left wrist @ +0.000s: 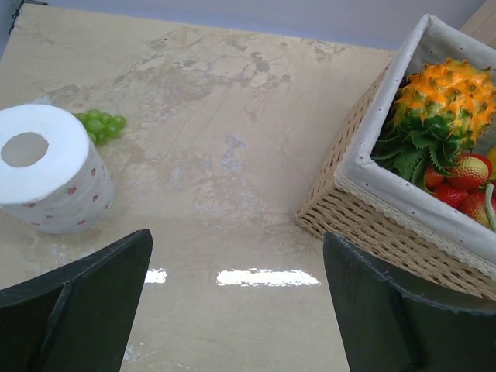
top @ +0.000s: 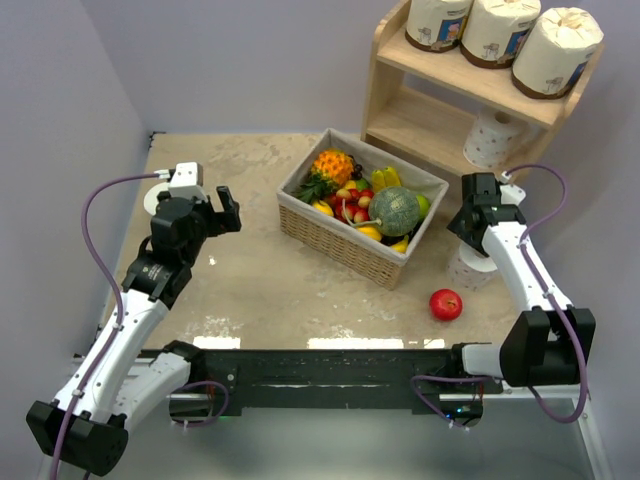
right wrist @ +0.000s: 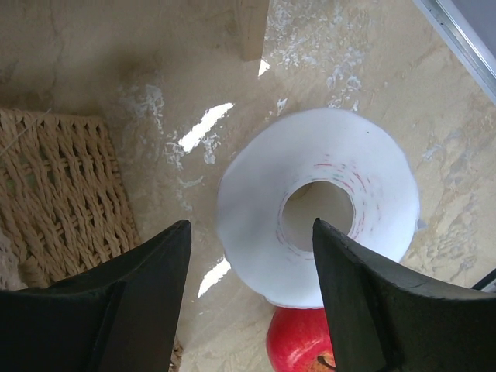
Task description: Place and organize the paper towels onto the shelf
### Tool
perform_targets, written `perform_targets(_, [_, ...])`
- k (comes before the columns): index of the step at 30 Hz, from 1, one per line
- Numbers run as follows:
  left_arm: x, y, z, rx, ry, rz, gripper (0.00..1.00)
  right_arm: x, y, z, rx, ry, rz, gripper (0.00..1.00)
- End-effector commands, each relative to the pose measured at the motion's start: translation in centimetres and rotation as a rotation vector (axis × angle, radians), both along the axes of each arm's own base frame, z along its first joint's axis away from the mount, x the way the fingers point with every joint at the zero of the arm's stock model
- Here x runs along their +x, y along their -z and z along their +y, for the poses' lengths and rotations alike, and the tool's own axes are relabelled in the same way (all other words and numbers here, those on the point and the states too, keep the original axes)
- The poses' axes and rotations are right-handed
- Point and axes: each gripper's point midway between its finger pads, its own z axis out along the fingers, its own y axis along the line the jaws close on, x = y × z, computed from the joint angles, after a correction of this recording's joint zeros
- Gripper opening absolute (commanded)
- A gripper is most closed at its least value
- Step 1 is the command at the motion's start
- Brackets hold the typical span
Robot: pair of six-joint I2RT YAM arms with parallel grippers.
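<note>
1. A light wooden shelf (top: 420,125) stands at the far right corner of the worktop (top: 260,290).
2. Three cream-wrapped rolls (top: 498,30) with dark bands sit side by side on the shelf's upper tier. A lower-tier roll (top: 493,138), bare white, stands upright on the tier below.
3. The right tool (right wrist: 249,229) hangs directly over a right bare roll (right wrist: 341,155). This roll stands on end on the worktop in front of the shelf, its hollow core facing up.
4. The right tool's two dark fingers are spread wide and grip nothing. From the wrist view, the roll's left part lies in the gap between them, and the right finger overlaps the edge of the core.
5. A red apple (top: 446,304) rests just beside this roll on its near side. A wicker basket (top: 340,250) of fruit sits to the roll's left.
6. The left tool (left wrist: 236,236) hovers over bare worktop near the left side, fingers spread wide and holding nothing.
7. A left bare roll (left wrist: 50,174), white with small pink marks, stands on end outside that gap, beyond and to the left of the left finger. It touches neither finger.
8. A small bunch of green grapes (left wrist: 101,124) lies just behind the left bare roll.
9. The basket's corner, showing a pineapple (left wrist: 446,97) and strawberries (left wrist: 465,170), lies to the right of the left tool.
</note>
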Motion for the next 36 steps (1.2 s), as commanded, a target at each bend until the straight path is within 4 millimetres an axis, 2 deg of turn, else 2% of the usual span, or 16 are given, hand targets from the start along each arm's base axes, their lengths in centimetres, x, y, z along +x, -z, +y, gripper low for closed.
perform_targets(1, [0.4,-0.7,-0.1,-0.018,-0.004,-0.038,0.97,0.6,-0.1,-0.9,-0.02,0.073,-0.052,0.67])
perform_targets(10, [0.4,-0.7,-0.1,-0.018,-0.003,-0.038,0.97,0.7,0.7,-1.2,-0.032,0.086,-0.041,0.68])
perform_targets(21, [0.4,-0.7,-0.1,-0.016,-0.004,-0.037,0.97,1.4,1.8,-1.1,-0.027,0.083,-0.049,0.64])
perform_targets(26, [0.4,-0.8,-0.1,-0.019,-0.001,-0.038,0.97,1.3,2.1,-1.2,-0.027,0.093,-0.041,0.55])
perform_targets(33, [0.4,-1.0,-0.2,-0.022,0.002,-0.045,0.97,0.7,0.9,-1.8,-0.06,0.111,-0.069,0.45])
perform_targets(36, [0.4,-0.9,-0.2,-0.022,0.004,-0.043,0.97,0.5,0.2,-1.9,-0.067,0.1,-0.087,0.37])
